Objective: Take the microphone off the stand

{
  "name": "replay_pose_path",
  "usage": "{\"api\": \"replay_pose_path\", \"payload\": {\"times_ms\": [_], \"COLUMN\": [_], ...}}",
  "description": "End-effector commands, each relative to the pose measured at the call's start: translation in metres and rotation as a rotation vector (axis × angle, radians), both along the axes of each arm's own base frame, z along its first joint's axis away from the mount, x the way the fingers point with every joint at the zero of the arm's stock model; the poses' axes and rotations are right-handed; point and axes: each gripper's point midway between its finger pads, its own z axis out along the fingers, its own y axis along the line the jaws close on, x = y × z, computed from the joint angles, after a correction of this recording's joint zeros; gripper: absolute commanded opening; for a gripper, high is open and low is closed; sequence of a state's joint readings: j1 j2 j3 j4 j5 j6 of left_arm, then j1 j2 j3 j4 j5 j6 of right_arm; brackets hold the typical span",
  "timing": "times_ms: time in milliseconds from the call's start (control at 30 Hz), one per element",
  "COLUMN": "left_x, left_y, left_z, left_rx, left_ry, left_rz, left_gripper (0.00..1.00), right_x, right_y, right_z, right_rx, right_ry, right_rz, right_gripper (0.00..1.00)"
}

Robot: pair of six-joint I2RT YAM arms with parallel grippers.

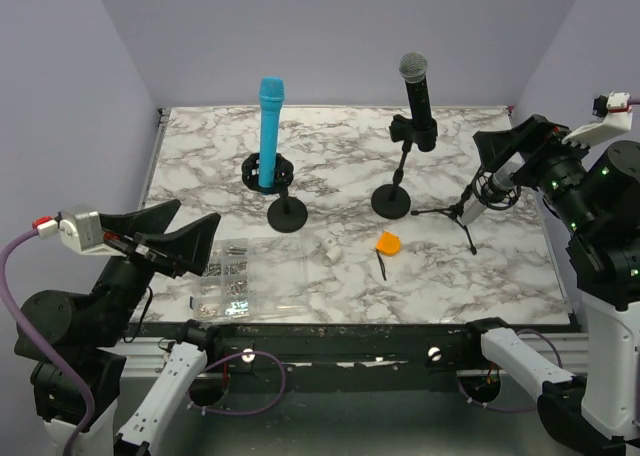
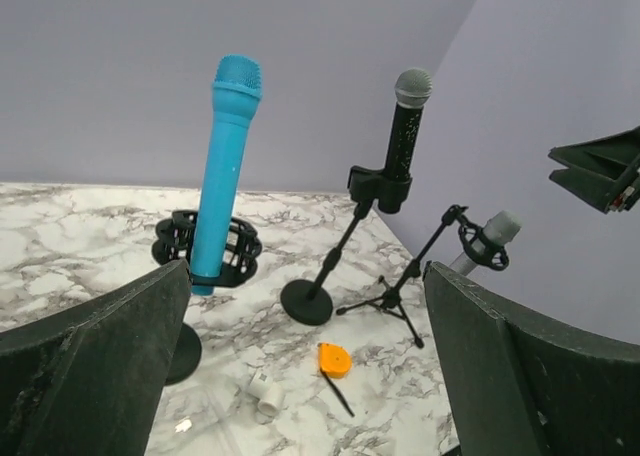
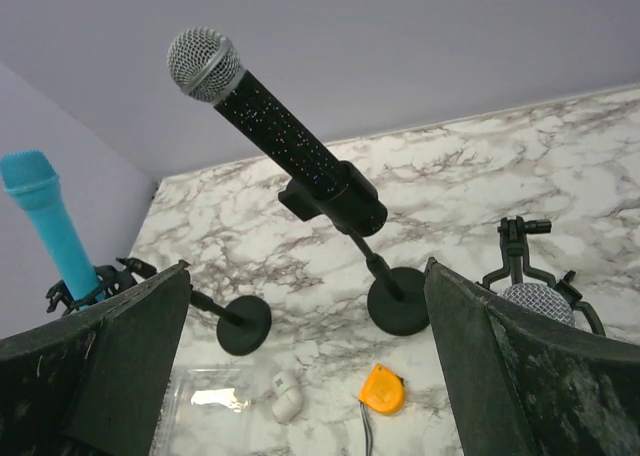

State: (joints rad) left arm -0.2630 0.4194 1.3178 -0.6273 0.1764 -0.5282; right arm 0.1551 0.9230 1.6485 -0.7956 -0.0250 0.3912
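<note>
Three microphones stand on the marble table. A blue microphone [image 1: 270, 126] sits upright in a black shock-mount stand [image 1: 287, 214]; it also shows in the left wrist view [image 2: 225, 166]. A black microphone with a silver grille [image 1: 418, 96] is clipped in a round-base stand [image 1: 391, 201]; it also shows in the right wrist view [image 3: 285, 141]. A silver microphone [image 1: 497, 184] leans in a tripod stand [image 1: 455, 214]. My left gripper [image 1: 198, 214] is open and empty at the near left. My right gripper [image 1: 497, 136] is open and empty, just above the silver microphone.
An orange tape measure [image 1: 388, 243] and a small white part [image 1: 331, 247] lie in front of the stands. A clear plastic box of screws [image 1: 228, 276] sits near the front edge, beside my left gripper.
</note>
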Motion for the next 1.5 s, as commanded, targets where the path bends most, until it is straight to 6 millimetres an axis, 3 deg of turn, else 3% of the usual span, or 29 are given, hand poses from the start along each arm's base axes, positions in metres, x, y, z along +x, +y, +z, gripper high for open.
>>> {"api": "replay_pose_path", "payload": {"times_ms": [0, 100, 400, 533, 633, 867, 1133, 1300, 1467], "left_x": [0.005, 0.008, 0.019, 0.023, 0.028, 0.043, 0.061, 0.074, 0.094], "left_y": [-0.001, -0.001, -0.01, -0.012, -0.014, -0.018, -0.019, -0.021, -0.02], "left_z": [-0.021, -0.029, -0.052, -0.059, -0.062, -0.076, -0.094, -0.092, -0.092], "left_rx": [0.032, 0.038, 0.025, 0.021, 0.02, 0.011, 0.067, 0.129, 0.199], "left_ry": [0.042, 0.058, 0.122, 0.141, 0.158, 0.228, 0.303, 0.287, 0.325], "left_rz": [0.002, 0.007, -0.026, -0.032, -0.035, -0.033, -0.014, -0.015, 0.014], "left_gripper": [0.99, 0.99, 0.98, 0.99, 0.98, 0.99, 0.98, 0.99, 0.98], "right_x": [0.004, 0.004, 0.023, 0.026, 0.025, 0.014, 0.023, 0.044, 0.063], "right_y": [0.011, 0.021, 0.085, 0.102, 0.127, 0.209, 0.226, 0.218, 0.211], "right_z": [-0.015, -0.015, -0.026, -0.025, -0.029, -0.085, -0.125, -0.151, -0.158], "right_rx": [-0.012, 0.003, 0.177, 0.229, 0.226, 0.106, -0.026, -0.035, -0.058], "right_ry": [0.041, 0.032, 0.11, 0.109, 0.129, 0.284, 0.382, 0.431, 0.445], "right_rz": [0.066, 0.121, 0.444, 0.503, 0.546, 0.601, 0.466, 0.284, 0.129], "right_gripper": [1.0, 1.0, 1.0, 1.0, 1.0, 1.0, 1.0, 1.0, 1.0]}}
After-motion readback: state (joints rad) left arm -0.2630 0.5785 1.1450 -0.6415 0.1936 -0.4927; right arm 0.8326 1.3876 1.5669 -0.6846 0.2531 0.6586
